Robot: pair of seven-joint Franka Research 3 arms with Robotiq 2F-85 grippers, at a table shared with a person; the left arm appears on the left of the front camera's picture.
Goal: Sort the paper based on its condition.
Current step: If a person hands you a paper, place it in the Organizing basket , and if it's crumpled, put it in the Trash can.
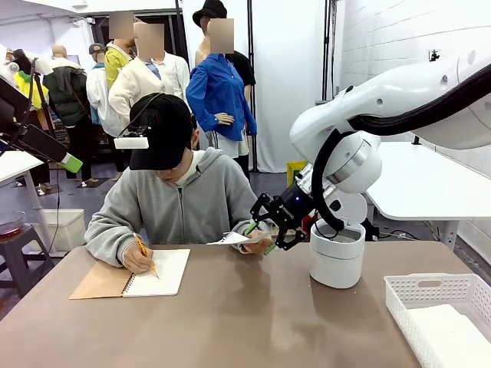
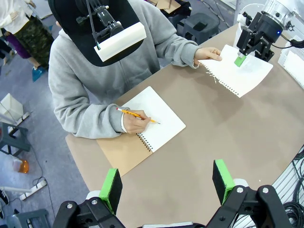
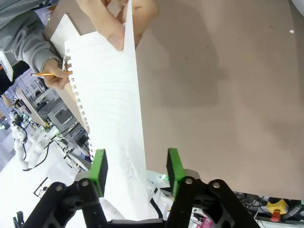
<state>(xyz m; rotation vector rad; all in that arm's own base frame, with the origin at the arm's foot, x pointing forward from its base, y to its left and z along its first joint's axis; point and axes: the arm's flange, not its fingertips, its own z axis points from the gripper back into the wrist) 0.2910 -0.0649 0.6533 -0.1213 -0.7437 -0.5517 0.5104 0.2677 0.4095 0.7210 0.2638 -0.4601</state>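
Observation:
A smooth white sheet of paper with a torn, perforated edge is held out over the table by a person's hand. My right gripper straddles the sheet's far end. Its green pads are still apart on either side of the thin paper. My left gripper hangs high above the near table edge, open, with nothing between its fingers.
The person writes with an orange pencil in a spiral notebook at the left. A white round bin stands to the right of my right gripper. A white slotted basket sits at the front right corner of the brown table.

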